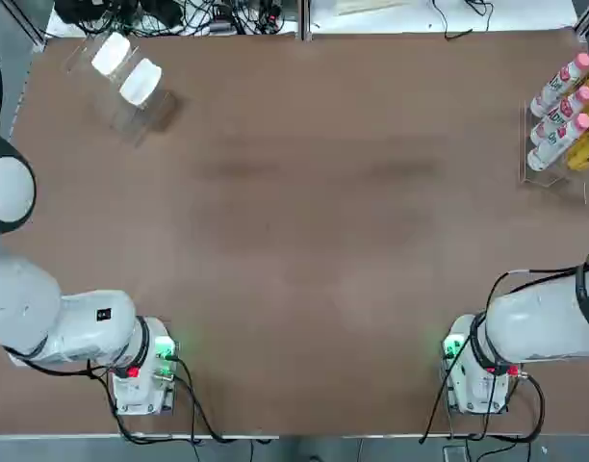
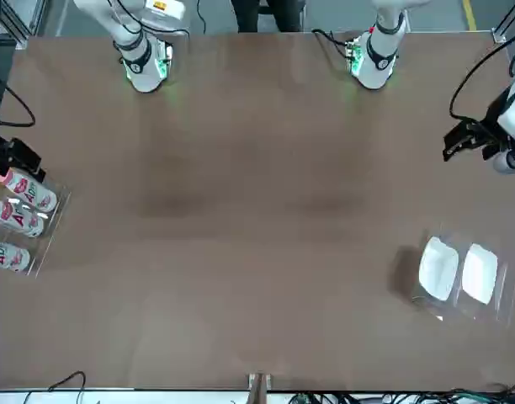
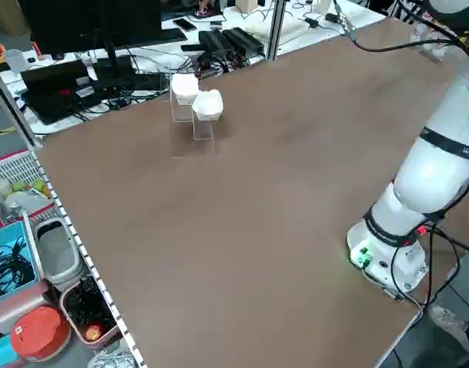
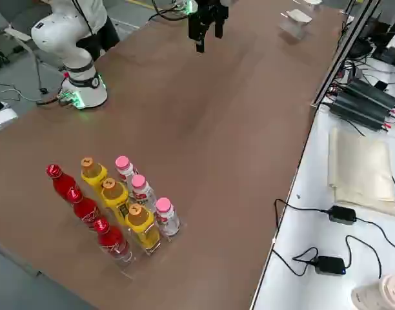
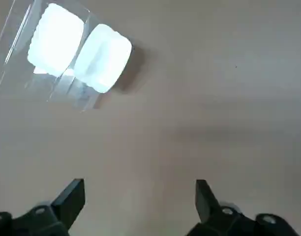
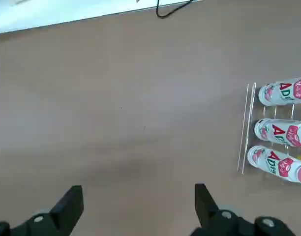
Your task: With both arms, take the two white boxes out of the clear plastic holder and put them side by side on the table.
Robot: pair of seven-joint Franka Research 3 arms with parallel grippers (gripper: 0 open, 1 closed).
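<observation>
— Boxes [image 5: 103,58], both in the clear holder [image 5: 64,87], far left. Your step?
— Approach, I'd say: bring your left gripper [image 5: 140,187] over, wide open, empty. Right gripper [image 6: 139,188], by the bottles [image 6: 283,132], likewise spread, empty.

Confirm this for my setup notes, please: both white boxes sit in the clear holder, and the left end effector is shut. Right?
Not quite: the left end effector is open, as the left wrist view shows. Both white boxes do sit in the clear holder.

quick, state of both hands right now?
Left hand: open, holding nothing, short of the two white boxes in their clear holder.
Right hand: open, holding nothing, over the table's bottle-rack side.
</observation>
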